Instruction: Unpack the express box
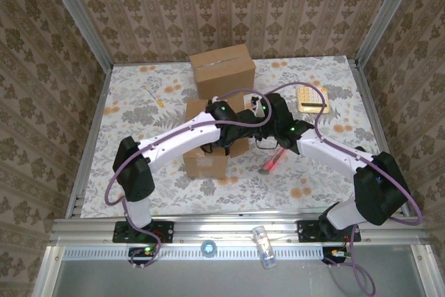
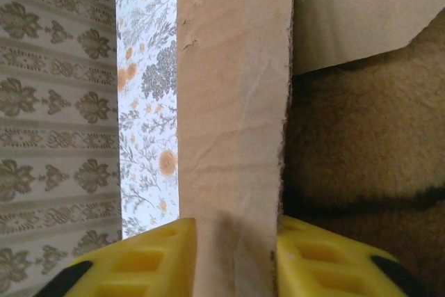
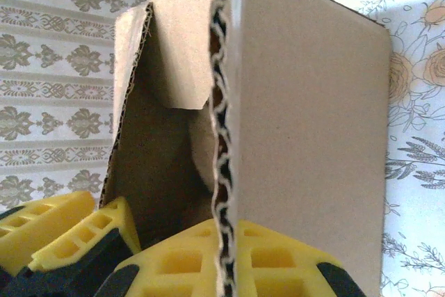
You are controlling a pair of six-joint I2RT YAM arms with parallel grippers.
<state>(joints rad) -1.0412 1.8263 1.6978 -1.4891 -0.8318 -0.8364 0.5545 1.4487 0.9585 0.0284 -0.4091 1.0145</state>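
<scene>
My left gripper (image 2: 235,259) is closing on a flap (image 2: 233,102) of the open box (image 1: 205,165), my right gripper (image 3: 224,262) clamps its side panel (image 3: 306,144); brown fleece (image 2: 361,144) lies inside, at the flap's three o'clock.

The top camera looked down from behind over the whole table (image 1: 132,95), while both wrist cameras sat close against the same open box (image 1: 205,163).

The left arm (image 1: 174,140) and right arm (image 1: 327,152) are stretched inward, wrists nearly met. The left gripper (image 2: 236,248) is closing on a flap (image 2: 233,102), and the right gripper (image 3: 226,262) is pinched on a box panel (image 3: 306,137).
</scene>
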